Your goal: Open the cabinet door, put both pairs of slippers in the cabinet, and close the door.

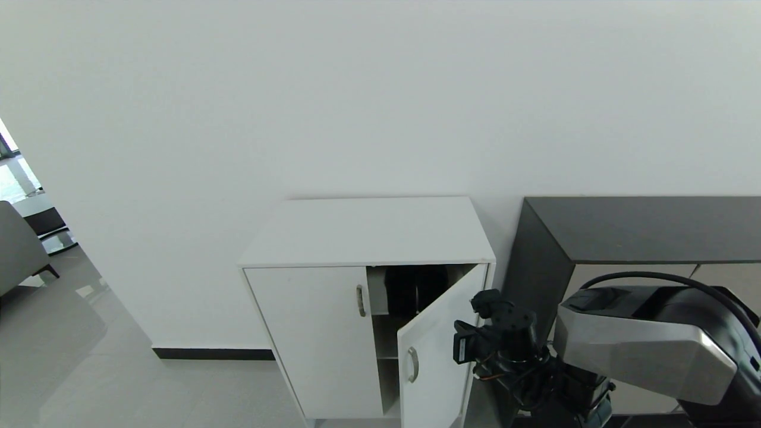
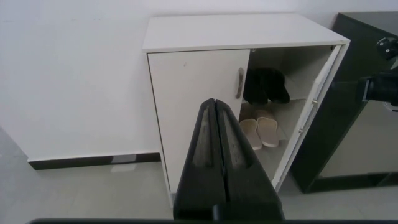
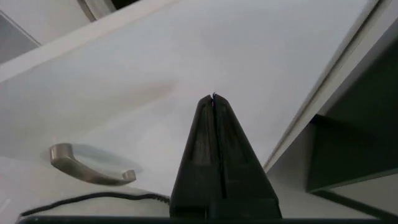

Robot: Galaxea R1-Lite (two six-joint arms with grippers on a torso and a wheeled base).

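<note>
Right end effector (image 3: 214, 102) is clenched, its two dark fingers pressed flat together with nothing between them. Its tip sits close against the outer face of the cabinet's right door (image 3: 186, 68), near that door's curved metal handle (image 3: 93, 165); whether the tip touches the panel cannot be told. In the head view this arm comes in from the robot's right, toward the hinged edge of the right door.

Left end effector (image 2: 216, 106) is likewise clenched and holds nothing. It points toward the cabinet front and is well apart from it.

The white cabinet (image 1: 365, 232) stands on the floor (image 1: 119, 380) against a pale wall (image 1: 357, 89). Its left door (image 1: 309, 333) is closed; the right door hangs partly open, swung outward.

Through the gap, the black slippers (image 2: 267, 86) are on the upper shelf, lying flat side by side. The beige slippers (image 2: 261, 130) lie flat on the shelf below, soles down, touching each other.

A dark sideboard (image 1: 642, 229) stands just beside the cabinet on the robot's right.
</note>
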